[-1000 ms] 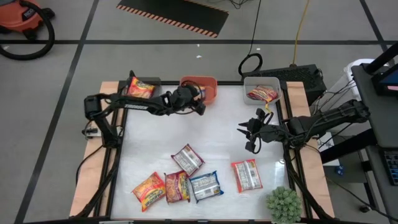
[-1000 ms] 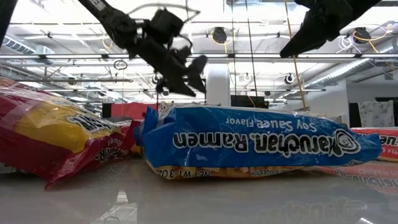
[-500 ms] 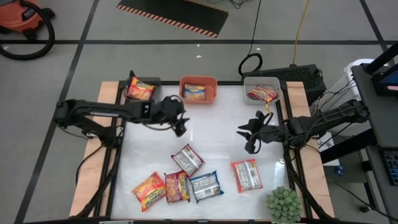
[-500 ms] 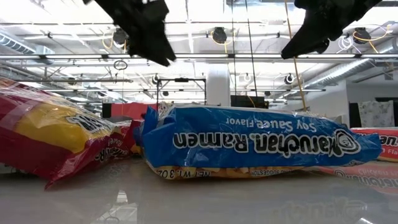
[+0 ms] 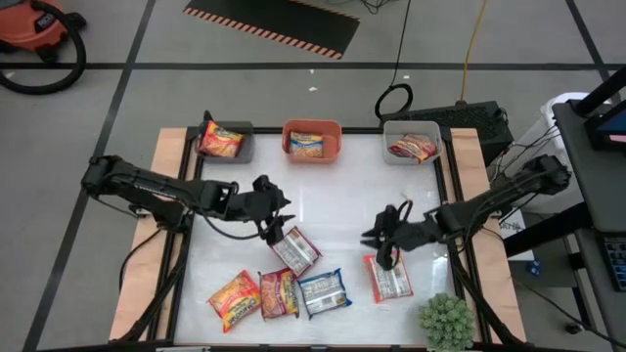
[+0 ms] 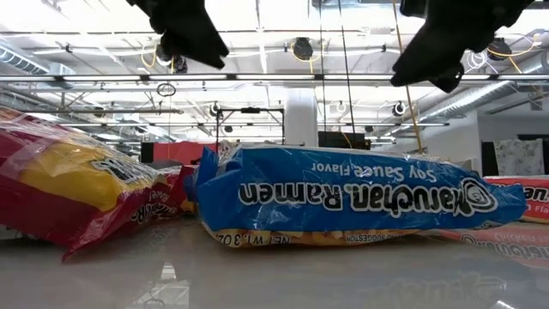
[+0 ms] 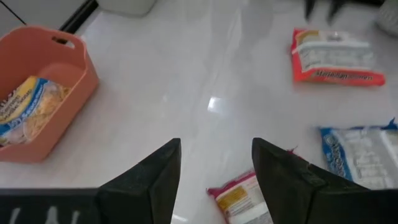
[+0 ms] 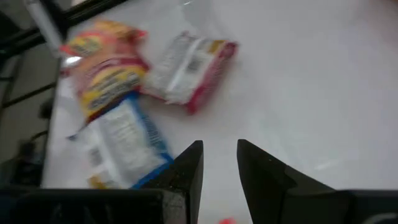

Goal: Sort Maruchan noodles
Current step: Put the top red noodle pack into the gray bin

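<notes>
Left gripper (image 5: 274, 227) hovering, fingers apart, over red-and-white packet (image 5: 294, 249) mid-table. Right gripper (image 5: 381, 249) likewise parted above another packet (image 5: 388, 276). Packets likely light, crinkly, slick; grabbing across an edge looks safest.

- Glossy, smooth white tabletop (image 5: 333, 210), catching light reflections.
- Shiny crinkled plastic wrapper on the blue soy-sauce ramen packet (image 6: 352, 199).
- Smooth matt orange plastic bin (image 7: 43, 93).
- Matt dark left gripper fingers (image 7: 155, 186).
</notes>
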`<state>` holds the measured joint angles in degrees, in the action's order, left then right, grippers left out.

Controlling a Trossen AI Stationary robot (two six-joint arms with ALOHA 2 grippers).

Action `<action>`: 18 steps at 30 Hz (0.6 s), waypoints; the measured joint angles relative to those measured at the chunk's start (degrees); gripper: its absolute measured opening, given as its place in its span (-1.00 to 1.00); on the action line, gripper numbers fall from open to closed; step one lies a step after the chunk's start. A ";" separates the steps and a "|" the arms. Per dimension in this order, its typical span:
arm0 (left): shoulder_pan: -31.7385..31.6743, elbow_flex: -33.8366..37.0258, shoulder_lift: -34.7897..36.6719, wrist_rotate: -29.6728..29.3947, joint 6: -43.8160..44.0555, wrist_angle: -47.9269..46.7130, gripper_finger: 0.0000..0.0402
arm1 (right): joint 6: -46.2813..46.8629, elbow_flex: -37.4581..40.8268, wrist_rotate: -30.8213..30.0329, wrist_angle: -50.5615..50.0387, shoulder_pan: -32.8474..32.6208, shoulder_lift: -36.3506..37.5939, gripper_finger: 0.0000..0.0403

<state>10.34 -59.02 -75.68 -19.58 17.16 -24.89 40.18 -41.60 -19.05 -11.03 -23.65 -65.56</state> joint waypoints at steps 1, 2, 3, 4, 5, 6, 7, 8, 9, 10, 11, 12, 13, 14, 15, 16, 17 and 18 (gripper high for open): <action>0.32 0.00 0.00 -0.05 0.01 0.91 0.01 | 0.92 0.00 0.15 1.49 -0.95 -0.97 -0.55; 0.71 0.00 0.01 -0.10 0.03 1.76 0.01 | 2.01 0.00 0.10 2.95 -1.86 -1.87 -0.55; 1.14 0.00 0.02 -0.13 0.06 2.39 0.01 | 3.24 0.00 0.08 4.11 -2.88 -2.71 -0.55; 1.61 0.00 0.00 -0.12 0.25 2.75 0.01 | 4.45 0.00 0.05 5.24 -3.92 -3.61 -0.55; 2.11 0.00 0.00 -0.10 0.58 2.96 0.01 | 5.50 0.00 0.00 6.77 -4.88 -4.53 -0.55; 2.60 0.00 0.00 -0.10 0.91 3.25 0.01 | 6.46 -0.02 0.04 8.09 -5.92 -5.35 -0.55; 3.05 0.00 0.00 -0.10 0.98 3.64 0.01 | 7.36 -0.02 0.04 8.90 -6.91 -6.07 -0.55; 3.51 0.00 0.00 -0.08 1.00 3.90 0.01 | 8.28 -0.02 0.04 9.90 -7.86 -6.72 -0.55; 4.09 0.00 0.00 -0.08 1.09 4.05 0.01 | 9.06 -0.12 -0.03 11.06 -8.64 -7.43 -0.55; 4.67 0.00 0.00 -0.08 1.21 4.14 0.01 | 9.77 -0.53 -0.32 11.55 -9.34 -8.23 -0.55; 5.22 0.00 0.00 -0.10 1.20 4.48 0.01 | 10.18 -0.97 -0.82 11.74 -9.98 -9.02 -0.55; 5.83 0.00 0.00 -0.08 1.18 4.90 0.01 | 10.35 -1.46 -1.82 11.80 -10.58 -9.88 -0.55; 6.38 0.00 0.00 -0.03 1.16 5.10 0.01 | 10.34 -2.13 -2.46 11.72 -11.00 -10.85 -0.55; 6.85 0.00 0.00 0.03 1.16 5.13 0.01 | 10.27 -2.97 -3.40 11.99 -11.23 -11.94 -0.55; 7.24 0.00 0.00 0.09 1.14 5.12 0.01 | 10.10 -3.84 -3.88 12.20 -11.37 -13.09 -0.55; 7.56 0.00 0.00 0.14 1.14 5.12 0.01 | 9.76 -4.74 -4.63 12.22 -11.40 -14.21 -0.55; 7.80 0.00 0.00 0.16 1.16 5.14 0.01 | 9.22 -5.49 -5.06 12.26 -11.35 -15.41 -0.55; 7.93 0.00 0.00 0.15 1.21 5.19 0.01 | 8.41 -6.36 -5.23 12.28 -11.10 -16.82 -0.55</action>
<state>18.27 -59.02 -75.68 -19.44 18.37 -19.70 48.59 -47.96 -24.27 1.25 -34.75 -82.37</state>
